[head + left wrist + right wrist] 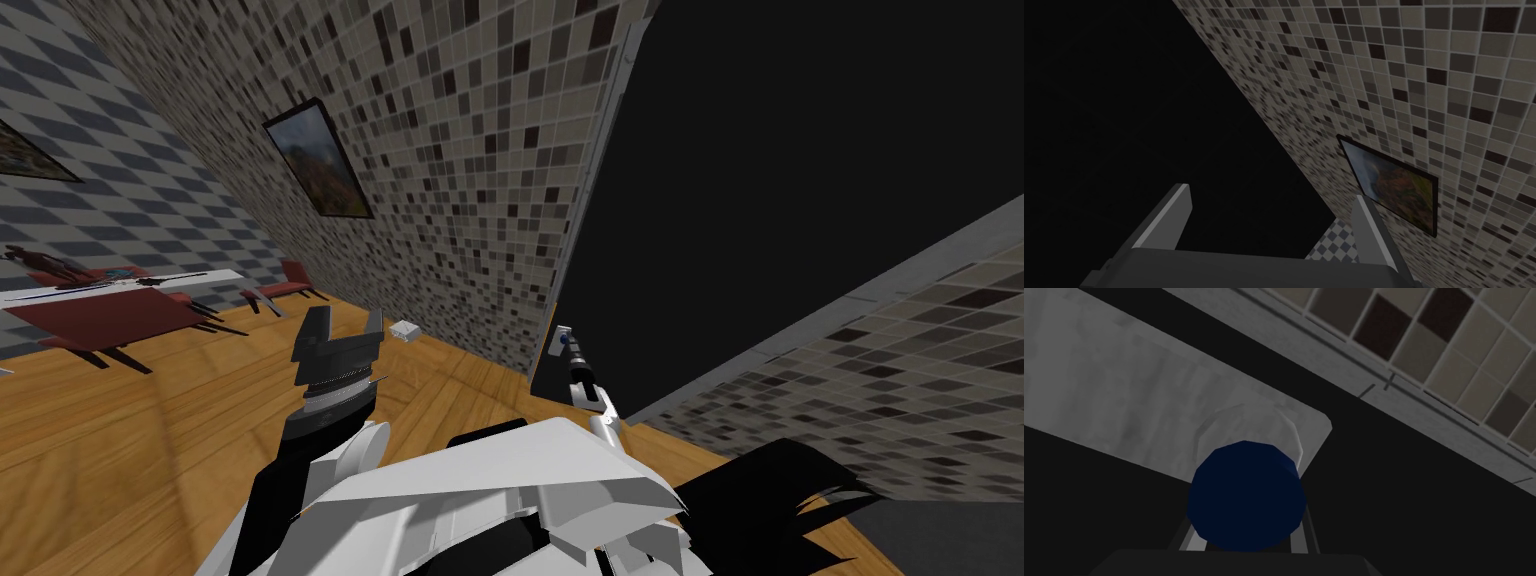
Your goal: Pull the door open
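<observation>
Clasping blue knob (1246,498), plain in wrist view: right gripper (1247,530); left gripper (1270,195) wide.

The dark blue door knob (1246,495) fills the gap between the right gripper's (578,362) fingers, its grey plate (1124,403) close behind. The tiled wall (450,180) stands just beside. The spread left gripper (345,325) has room above the wooden floor (150,430); a small white box (405,330) lies at the wall's foot.

A room in a home. A framed picture (318,160) hangs on the tiled wall (470,150); red chairs (290,281) stand mid-left.
</observation>
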Robot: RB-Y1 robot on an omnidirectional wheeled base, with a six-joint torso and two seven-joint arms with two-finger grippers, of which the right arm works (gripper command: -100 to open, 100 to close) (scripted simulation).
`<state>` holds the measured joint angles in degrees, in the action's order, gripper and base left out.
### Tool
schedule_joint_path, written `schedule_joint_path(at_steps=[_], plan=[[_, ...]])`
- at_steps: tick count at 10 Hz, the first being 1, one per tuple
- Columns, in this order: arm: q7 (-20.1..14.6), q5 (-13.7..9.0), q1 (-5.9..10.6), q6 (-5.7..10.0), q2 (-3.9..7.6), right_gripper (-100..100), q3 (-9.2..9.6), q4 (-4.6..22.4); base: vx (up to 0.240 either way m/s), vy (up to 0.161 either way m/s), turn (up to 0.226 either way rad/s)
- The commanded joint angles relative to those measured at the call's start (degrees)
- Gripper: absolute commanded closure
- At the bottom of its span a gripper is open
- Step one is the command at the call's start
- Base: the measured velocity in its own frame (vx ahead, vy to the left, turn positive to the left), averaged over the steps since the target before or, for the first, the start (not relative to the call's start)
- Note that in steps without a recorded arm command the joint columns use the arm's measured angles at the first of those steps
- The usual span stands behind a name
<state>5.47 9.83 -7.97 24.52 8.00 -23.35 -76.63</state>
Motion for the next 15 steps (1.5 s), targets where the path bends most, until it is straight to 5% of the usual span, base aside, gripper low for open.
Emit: schedule_joint_path(at_steps=[1, 15], plan=[[-2.7, -2.9, 0.19, 0.12, 0.09, 100, 1.23, -1.1, -0.050, -0.024, 0.084], [-19.3, -24.1, -0.76, -0.30, 1.94, 100, 6.70, -1.9, -0.055, -0.022, 0.062]])
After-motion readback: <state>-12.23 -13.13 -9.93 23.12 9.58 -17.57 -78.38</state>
